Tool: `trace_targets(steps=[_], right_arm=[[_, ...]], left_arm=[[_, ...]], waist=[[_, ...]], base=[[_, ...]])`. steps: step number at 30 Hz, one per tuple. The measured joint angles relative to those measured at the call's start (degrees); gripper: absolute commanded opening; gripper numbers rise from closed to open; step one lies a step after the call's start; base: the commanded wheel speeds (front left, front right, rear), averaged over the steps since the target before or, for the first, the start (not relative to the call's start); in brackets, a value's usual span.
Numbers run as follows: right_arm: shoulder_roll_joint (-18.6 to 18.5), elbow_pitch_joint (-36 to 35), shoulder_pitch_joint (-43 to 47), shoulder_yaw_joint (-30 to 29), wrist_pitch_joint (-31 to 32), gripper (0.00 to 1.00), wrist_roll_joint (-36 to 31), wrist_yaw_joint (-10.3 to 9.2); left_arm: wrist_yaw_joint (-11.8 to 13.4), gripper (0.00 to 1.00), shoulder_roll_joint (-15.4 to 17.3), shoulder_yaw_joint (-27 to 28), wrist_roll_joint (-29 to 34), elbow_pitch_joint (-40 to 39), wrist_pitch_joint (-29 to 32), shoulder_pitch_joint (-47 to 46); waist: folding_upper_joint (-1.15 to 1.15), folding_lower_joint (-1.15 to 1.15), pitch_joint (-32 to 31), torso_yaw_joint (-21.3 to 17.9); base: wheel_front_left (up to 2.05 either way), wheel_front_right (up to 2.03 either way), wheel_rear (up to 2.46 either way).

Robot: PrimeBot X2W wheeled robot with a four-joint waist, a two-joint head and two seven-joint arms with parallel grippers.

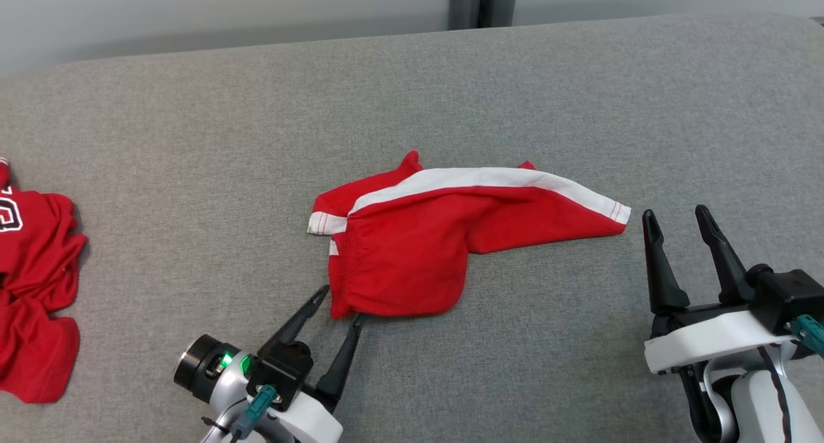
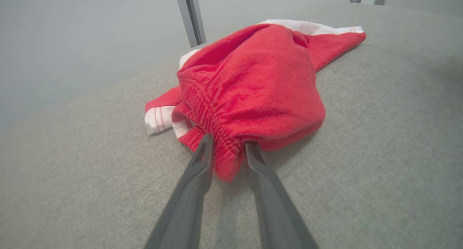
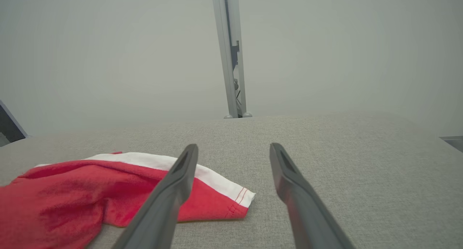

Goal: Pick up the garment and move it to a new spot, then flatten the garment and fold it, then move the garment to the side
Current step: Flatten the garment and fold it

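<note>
- Where the grey surface (image 1: 515, 366) lies nearest the robot, the left gripper (image 1: 339, 306) points up and to the right, its jaws set narrow on either side of the near corner of the garment (image 1: 412, 243).
- In the left wrist view the gathered waistband sits between the two fingers (image 2: 202, 158) and touches both; whether they clamp it cannot be told.
- The right gripper (image 1: 675, 212) hovers just beside the garment's right hem, jaws wide and holding nothing.
- The garment, red shorts with a white side stripe, lies crumpled at the middle of the surface.
- A second red garment (image 1: 35, 288) lies well apart at the left edge.
- Beyond the surface stands a pale wall with a grey post (image 1: 483, 2).
</note>
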Motion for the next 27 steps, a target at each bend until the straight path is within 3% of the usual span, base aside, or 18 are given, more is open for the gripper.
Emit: trace_targets(steps=[6, 12, 17, 23, 27], right_arm=[[0.01, -0.62, 0.52, -0.66, 0.79, 1.0, -0.41, 0.0], [0.01, -0.81, 1.96, -1.07, 1.31, 1.0, -0.4, 0.0], [-0.01, -1.48, 3.13, -2.79, 1.7, 1.0, -0.6, 0.0], [0.0, -3.0, 4.19, -3.46, 2.97, 1.0, -1.54, 0.0], [-0.01, -4.27, 6.0, -3.23, 4.16, 1.0, -1.96, 0.0]], left_arm=[[-0.57, 1.0, 0.03, 4.5, -2.21, -2.91, -0.04, 1.55], [1.61, 1.0, 2.05, 10.94, -5.65, -1.6, -0.04, 4.4], [1.12, 1.0, 0.65, 16.29, -11.25, -4.68, -0.04, 4.8], [0.25, 1.0, -0.45, 19.03, -15.74, -7.75, 0.33, 4.8], [1.01, 1.0, 0.14, 19.51, -16.33, -9.57, 2.08, 5.2]], waist=[[0.0, 0.0, -1.68, 1.11], [0.0, 0.0, -4.17, 1.49], [0.0, 0.0, -5.65, 1.72], [0.0, 0.0, -7.47, 1.63], [0.0, 0.0, -9.24, 1.35]], base=[[0.0, 0.0, 0.0], [0.0, 0.0, 0.0], [0.0, 0.0, 0.0], [0.0, 0.0, 0.0], [0.0, 0.0, 0.0]])
